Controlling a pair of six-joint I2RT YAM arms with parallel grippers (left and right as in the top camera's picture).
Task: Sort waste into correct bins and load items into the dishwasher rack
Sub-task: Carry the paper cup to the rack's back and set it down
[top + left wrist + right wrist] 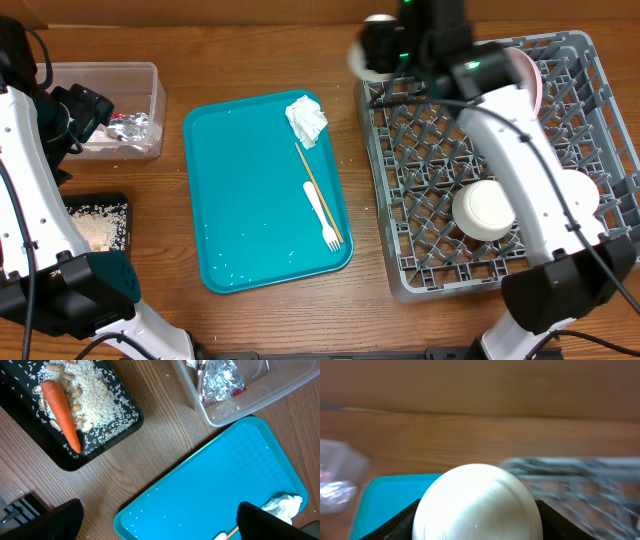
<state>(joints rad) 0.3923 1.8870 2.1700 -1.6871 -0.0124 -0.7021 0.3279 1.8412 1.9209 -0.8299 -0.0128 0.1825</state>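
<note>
My right gripper (pixel 477 510) is shut on a white cup (pixel 477 502), which fills the gap between its fingers. It holds the cup (pixel 378 45) above the far left corner of the grey dishwasher rack (pixel 420 255). In the rack are a pink dish (pixel 532 75) and two white bowls (pixel 484 208) (pixel 580 190). My left gripper (pixel 160 525) hangs open near the clear tub, holding nothing. The black tray (pixel 120 430) holds a carrot (pixel 60 412), rice (pixel 95 400) and peanuts (pixel 75 395). A foil wrapper (pixel 222 380) lies in the clear tub (pixel 240 410).
On the teal tray (pixel 250 200) lie a crumpled napkin (pixel 306 120), a chopstick (pixel 316 185) and a white fork (pixel 322 215). Stray rice grains dot its near edge. The clear tub (pixel 150 80) and the black tray (pixel 120 205) stand at the table's left.
</note>
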